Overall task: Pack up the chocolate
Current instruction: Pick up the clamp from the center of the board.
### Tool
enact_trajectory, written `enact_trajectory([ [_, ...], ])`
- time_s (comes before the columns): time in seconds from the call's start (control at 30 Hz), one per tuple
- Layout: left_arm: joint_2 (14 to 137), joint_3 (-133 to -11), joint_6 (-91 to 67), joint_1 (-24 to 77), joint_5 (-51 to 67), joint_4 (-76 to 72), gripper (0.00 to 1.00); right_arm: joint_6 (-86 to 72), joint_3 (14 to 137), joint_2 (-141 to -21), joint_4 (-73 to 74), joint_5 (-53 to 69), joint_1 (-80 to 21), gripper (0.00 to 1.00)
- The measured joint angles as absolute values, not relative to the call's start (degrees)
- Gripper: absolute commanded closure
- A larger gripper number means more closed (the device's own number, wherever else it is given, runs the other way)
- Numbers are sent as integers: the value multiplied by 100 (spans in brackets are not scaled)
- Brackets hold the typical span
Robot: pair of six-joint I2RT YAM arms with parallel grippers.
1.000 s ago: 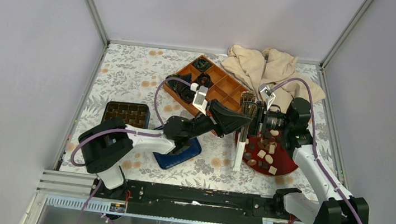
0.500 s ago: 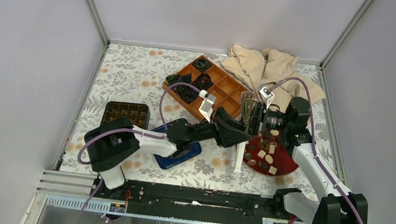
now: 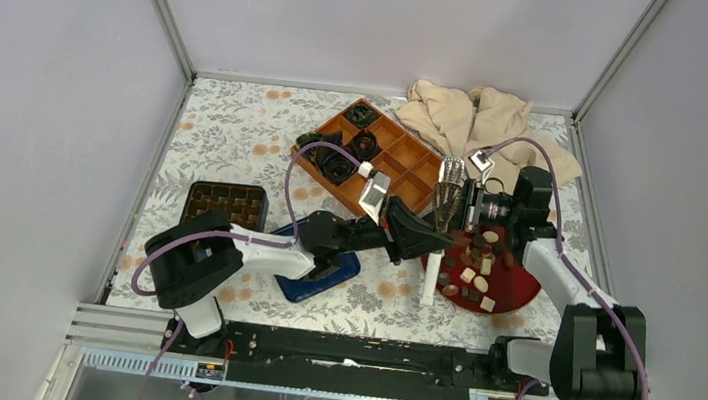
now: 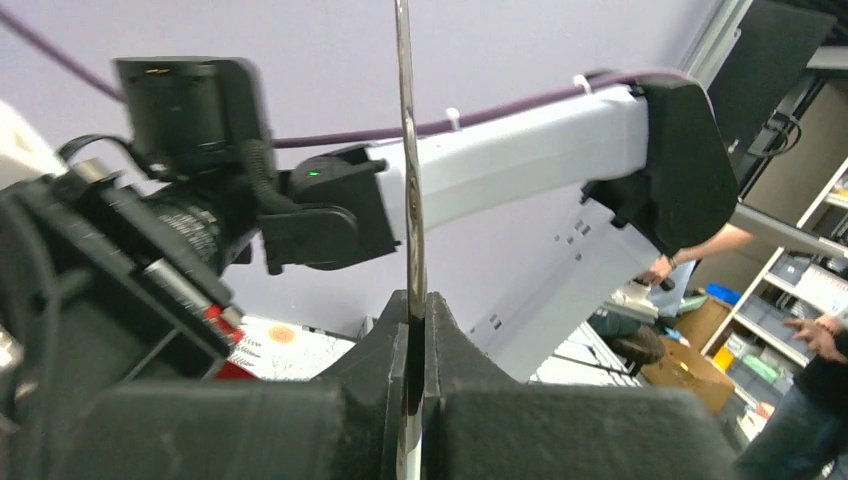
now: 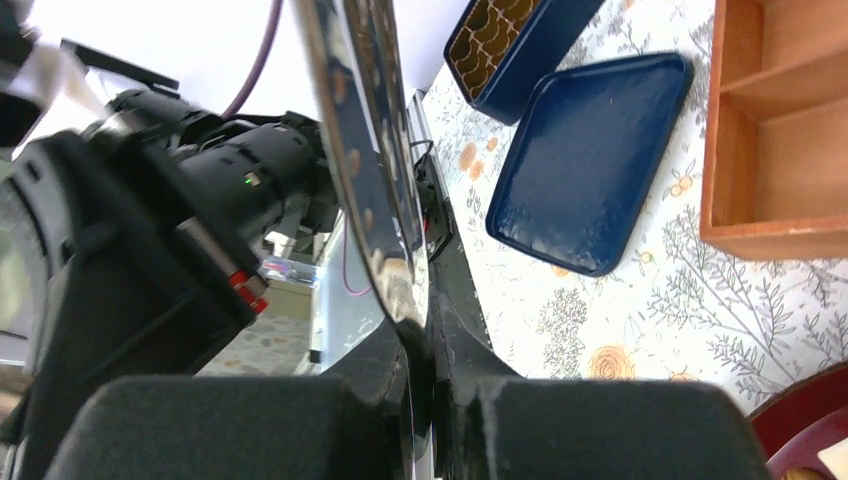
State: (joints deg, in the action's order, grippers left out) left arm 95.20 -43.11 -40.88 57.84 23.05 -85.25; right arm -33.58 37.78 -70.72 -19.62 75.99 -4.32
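The chocolate [image 3: 477, 262], brown and cream pieces, lies on a red plate [image 3: 517, 289] at the right. A slotted metal spatula [image 3: 450, 183] with a white handle [image 3: 430, 274] stands upright at the plate's left edge. My left gripper [image 3: 435, 237] is shut on its thin shank, which shows edge-on [image 4: 409, 180] between the left gripper's [image 4: 415, 300] fingers. My right gripper [image 3: 461, 208] is shut on the spatula's shiny slotted head [image 5: 365, 120], with its jaws [image 5: 425, 335] pinching the lower edge. No chocolate is on the spatula.
A blue tin [image 3: 226, 204] with a brown moulded insert sits at the left, its blue lid [image 3: 321, 275] beside it under the left arm. A wooden divided box [image 3: 405, 156] holds black paper cups [image 3: 339, 163]. A beige cloth [image 3: 470, 118] lies behind.
My left and right grippers have moved lower together, with the left still gripping the spatula's shank. The right wrist has turned a little, and the spatula head has shifted slightly.
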Motion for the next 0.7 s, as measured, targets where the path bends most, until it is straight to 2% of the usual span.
enact_trajectory([
  [0.17, 9515, -4440, -3929, 5848, 2467, -8252, 100, -3483, 3787, -7561, -1953, 7708, -421, 100],
  [0.5, 9845, -4711, -4222, 5846, 2353, -8394, 100, -3363, 3787, -7194, -2056, 7826, -336, 100],
  [0.53, 9865, -4735, -4257, 5846, 2364, -8392, 97, -3374, 3787, -7231, -2049, 7861, -327, 100],
  [0.57, 9880, -4746, -4294, 5846, 2362, -8390, 88, -3385, 3787, -7264, -2040, 7881, -320, 100],
  [0.6, 9891, -4751, -4318, 5846, 2353, -8388, 71, -3400, 3787, -7308, -2040, 7913, -320, 100],
  [0.63, 9894, -4748, -4344, 5846, 2318, -8388, 58, -3430, 3785, -7319, -2058, 7924, -318, 100],
  [0.7, 9885, -4689, -4480, 5846, 2209, -8425, 37, -3505, 3771, -7310, -2287, 7922, -314, 100],
])
